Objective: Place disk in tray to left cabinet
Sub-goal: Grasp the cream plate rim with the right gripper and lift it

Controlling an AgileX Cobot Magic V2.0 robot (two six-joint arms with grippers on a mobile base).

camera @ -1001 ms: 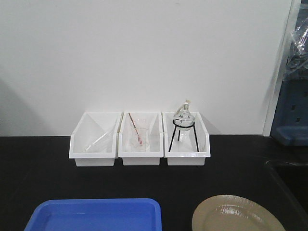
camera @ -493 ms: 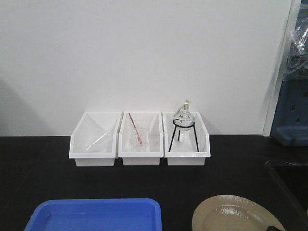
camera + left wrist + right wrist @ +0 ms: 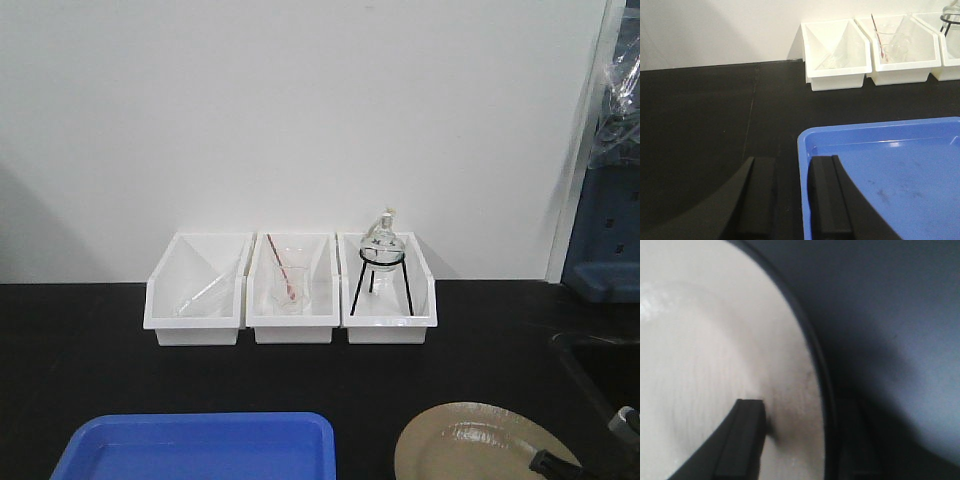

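Disk [image 3: 470, 445] lies flat on the bench [image 3: 100, 350], just right of the blue tray [image 3: 200, 450]. Right pincer [image 3: 802, 420] parted astride its rim, we judge for an edge grip; left pincer [image 3: 792, 160] narrowly parted at the tray's left rim.

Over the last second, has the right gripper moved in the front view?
Yes. The right gripper has come in from the bottom right corner, leftward onto the right edge of the disk, judged against the bins, which stay fixed.
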